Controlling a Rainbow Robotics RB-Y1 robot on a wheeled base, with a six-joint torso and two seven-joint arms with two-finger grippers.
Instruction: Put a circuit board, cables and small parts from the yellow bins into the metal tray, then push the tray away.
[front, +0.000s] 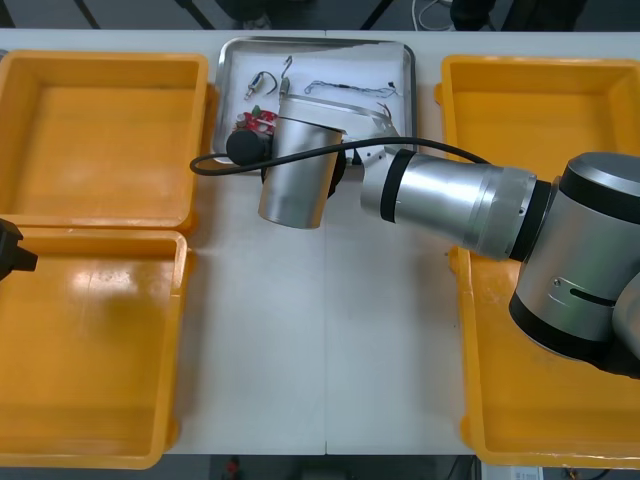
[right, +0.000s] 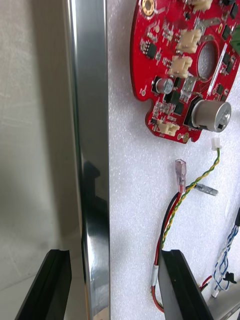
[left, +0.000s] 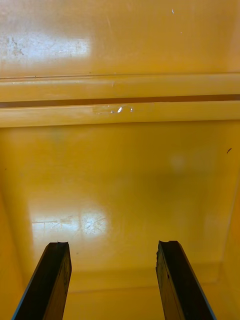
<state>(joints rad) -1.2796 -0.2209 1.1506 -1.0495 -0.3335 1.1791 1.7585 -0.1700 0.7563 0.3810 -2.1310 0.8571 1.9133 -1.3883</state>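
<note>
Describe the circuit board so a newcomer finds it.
Find the metal tray at the far middle of the table. The right gripper, jaws open, straddles its rim; inside lies the circuit board. It is the only round red thing among thin cables.

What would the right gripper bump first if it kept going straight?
Probably the rim of the metal tray, which sits between the open fingers of the right gripper. The inner finger may touch the red and yellow cable too; depth is unclear.

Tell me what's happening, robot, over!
Right gripper open, astride tray rim. Left gripper open over bin. Board, cables in tray. Cable beside inner finger.
</note>
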